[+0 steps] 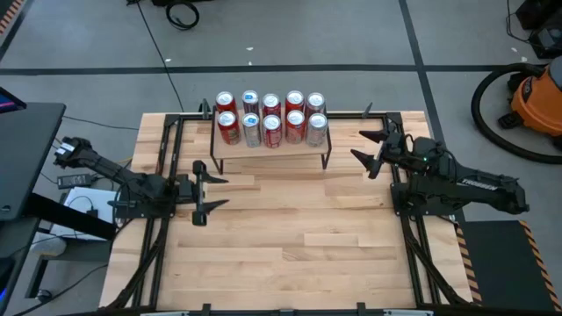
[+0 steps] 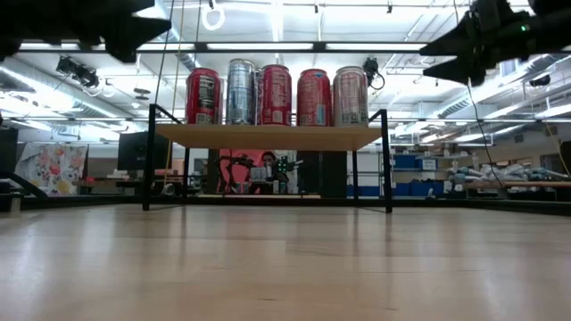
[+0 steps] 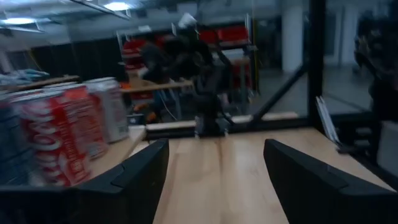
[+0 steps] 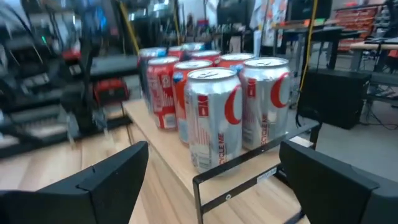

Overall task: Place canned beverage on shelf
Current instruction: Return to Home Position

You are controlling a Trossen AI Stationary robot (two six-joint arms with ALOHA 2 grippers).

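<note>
Robotics workshop, orange shop vacuum [image 1: 537, 95] on grey taped floor [image 1: 307, 35], long ceiling strip lights [image 2: 294, 46], cluttered workbenches [image 2: 513, 184] behind.

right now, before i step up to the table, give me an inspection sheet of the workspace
surface: wooden tabletop, bare around the shelf
job's things: shelf at the far middle of the table; ten cans upright on it in two rows of five, red and silver
clutter: nothing seen
hands: left hand open, empty, raised, in front of the shelf's left end; right hand open, empty, raised, beside the shelf's right end, apart from it
cables: black cable on the floor beyond the table
surroundings: orange shop vacuum with hose on the floor to the right
</note>
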